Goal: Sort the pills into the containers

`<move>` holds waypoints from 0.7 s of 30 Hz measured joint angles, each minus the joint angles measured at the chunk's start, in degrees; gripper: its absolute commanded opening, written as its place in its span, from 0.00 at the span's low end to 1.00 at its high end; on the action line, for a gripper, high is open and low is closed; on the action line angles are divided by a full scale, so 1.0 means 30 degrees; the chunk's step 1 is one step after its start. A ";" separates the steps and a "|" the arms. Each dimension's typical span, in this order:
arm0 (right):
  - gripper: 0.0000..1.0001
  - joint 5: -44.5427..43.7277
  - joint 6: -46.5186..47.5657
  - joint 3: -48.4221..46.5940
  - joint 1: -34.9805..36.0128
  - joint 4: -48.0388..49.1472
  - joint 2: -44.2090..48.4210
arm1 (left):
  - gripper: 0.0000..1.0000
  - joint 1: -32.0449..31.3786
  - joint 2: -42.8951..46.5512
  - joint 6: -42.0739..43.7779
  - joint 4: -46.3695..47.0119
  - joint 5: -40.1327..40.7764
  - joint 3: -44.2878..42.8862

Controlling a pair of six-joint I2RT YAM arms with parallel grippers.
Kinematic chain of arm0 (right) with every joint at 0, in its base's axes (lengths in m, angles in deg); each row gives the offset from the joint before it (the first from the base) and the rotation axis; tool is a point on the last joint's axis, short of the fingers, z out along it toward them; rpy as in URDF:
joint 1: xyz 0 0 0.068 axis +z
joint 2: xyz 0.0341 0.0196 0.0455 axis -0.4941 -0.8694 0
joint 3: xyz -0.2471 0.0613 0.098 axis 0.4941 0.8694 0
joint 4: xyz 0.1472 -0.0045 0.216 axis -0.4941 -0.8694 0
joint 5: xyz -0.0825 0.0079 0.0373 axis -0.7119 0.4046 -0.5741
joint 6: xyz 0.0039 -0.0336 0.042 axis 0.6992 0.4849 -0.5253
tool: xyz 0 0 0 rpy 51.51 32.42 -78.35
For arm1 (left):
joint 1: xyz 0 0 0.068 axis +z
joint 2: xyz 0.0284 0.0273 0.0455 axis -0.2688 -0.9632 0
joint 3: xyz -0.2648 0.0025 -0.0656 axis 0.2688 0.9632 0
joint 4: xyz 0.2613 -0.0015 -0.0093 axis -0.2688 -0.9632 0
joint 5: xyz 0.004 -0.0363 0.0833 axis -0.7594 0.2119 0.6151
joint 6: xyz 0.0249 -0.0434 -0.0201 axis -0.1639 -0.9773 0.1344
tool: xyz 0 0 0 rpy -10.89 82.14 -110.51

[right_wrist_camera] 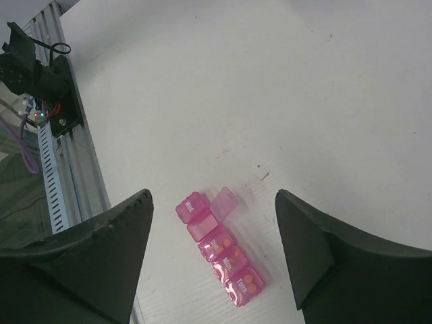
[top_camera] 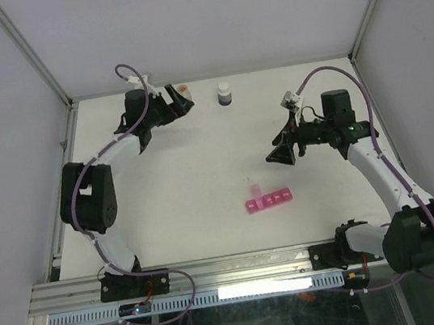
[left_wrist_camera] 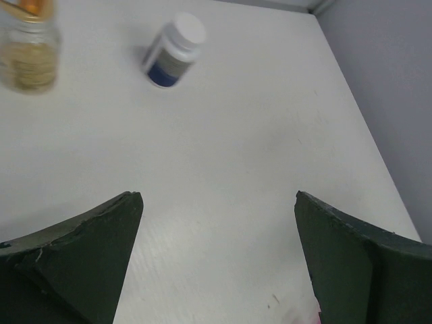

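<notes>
Clearly both gape empty — left gripper (left_wrist_camera: pixel 216 197), right gripper (right_wrist_camera: pixel 212 194); pills (left_wrist_camera: pixel 28 67) blurred, their bottle (left_wrist_camera: pixel 27 27) cut off.

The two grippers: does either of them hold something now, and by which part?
Nothing is held. The left gripper and the right gripper are both open and empty.

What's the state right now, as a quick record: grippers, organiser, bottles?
left gripper: open, empty, pointed toward the clear pill bottle, not touching it
right gripper: open, empty, facing the pink organiser
pink organiser: one lid flipped open; orange pills show through three closed compartments
white-capped bottle: standing near the far edge, apart from both grippers
</notes>
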 measured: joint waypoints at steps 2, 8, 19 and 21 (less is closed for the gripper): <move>0.76 -0.0007 -0.0036 0.0000 -0.0015 0.0029 0.0022 | 0.99 0.0801 -0.1596 -0.0270 -0.1698 0.0933 -0.2106; 0.76 -0.0015 -0.0051 0.0000 -0.0080 0.0058 0.0044 | 0.99 0.0933 -0.6040 0.0284 -0.7388 0.5217 -0.9260; 0.76 -0.0007 -0.0270 0.0160 -0.0095 0.0364 -0.0051 | 0.91 -0.0211 -1.1183 0.2871 -1.1948 0.8138 -1.7158; 0.76 -0.0007 -0.0270 0.0255 -0.0102 0.0364 -0.0146 | 0.90 -0.0401 -1.1817 0.3206 -1.2182 0.8225 -1.7996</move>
